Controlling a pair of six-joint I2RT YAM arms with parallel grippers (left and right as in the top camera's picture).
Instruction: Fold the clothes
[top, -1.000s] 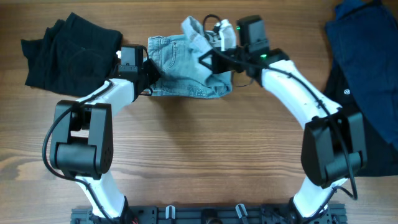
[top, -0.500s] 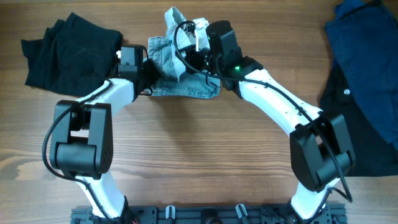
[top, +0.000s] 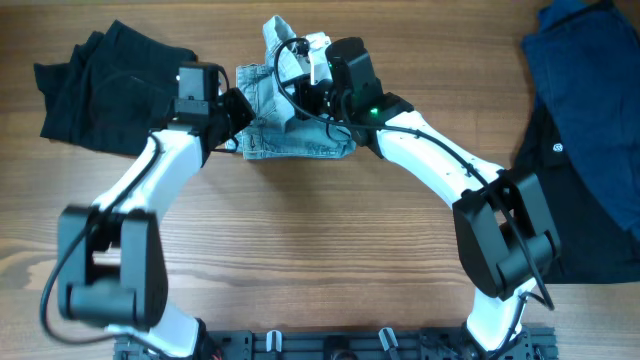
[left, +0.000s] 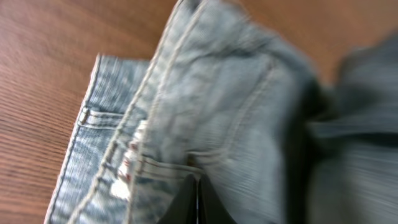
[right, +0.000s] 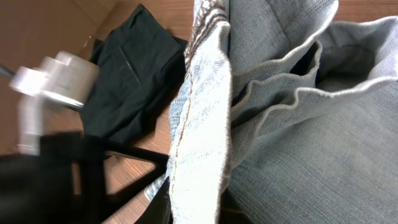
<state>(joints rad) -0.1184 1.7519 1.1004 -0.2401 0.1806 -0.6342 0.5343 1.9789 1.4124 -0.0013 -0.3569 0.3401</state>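
We find the denim shorts (top: 300, 142) lying on the desk (top: 330, 250) at its far centre, long axis running left to right, waistband end toward the left arm (top: 165, 165). The right arm (top: 430, 150) reaches over them, and the right jaws are clamped on a flap of the same denim, held raised above the flat part; the right wrist view shows that fold running out from between them. The left jaws are rising above the waistband edge, tips drawn together in a blurred left wrist view; whether cloth lies between them we cannot tell. The uncovered denim lies leftward of the right jaws, so in our judgement the flap wants carrying along the long axis toward the waistband, the right arm being placed for it. A black garment (top: 105, 80) and a navy garment (top: 590, 90) lie well apart at either end
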